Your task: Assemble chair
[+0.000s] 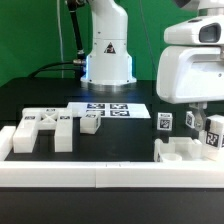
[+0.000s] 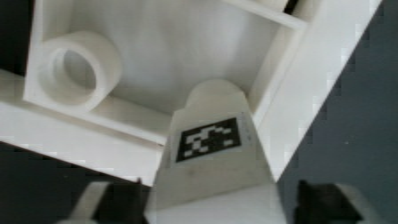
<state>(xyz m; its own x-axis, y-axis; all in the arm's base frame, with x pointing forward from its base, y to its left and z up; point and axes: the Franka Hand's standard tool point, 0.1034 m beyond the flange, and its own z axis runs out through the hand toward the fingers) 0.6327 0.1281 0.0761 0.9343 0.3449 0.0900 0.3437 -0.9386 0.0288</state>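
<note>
White chair panel (image 2: 71,70) with its round hole lies near the table's (image 1: 60,95) front edge, toward the exterior view's right corner. The tagged post (image 2: 210,140) rises to the right of it between the gripper's (image 2: 214,205) 2 fingers (image 2: 103,205), spread just clear of its sides. Closing off-centre could tilt the post and knock it against the panel.

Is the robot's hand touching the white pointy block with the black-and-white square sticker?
Cannot tell. The wrist view shows the hand with its fingers either side of the chunky matte white block with the black-and-white tag, but blurry edges hide any contact or gap.
</note>
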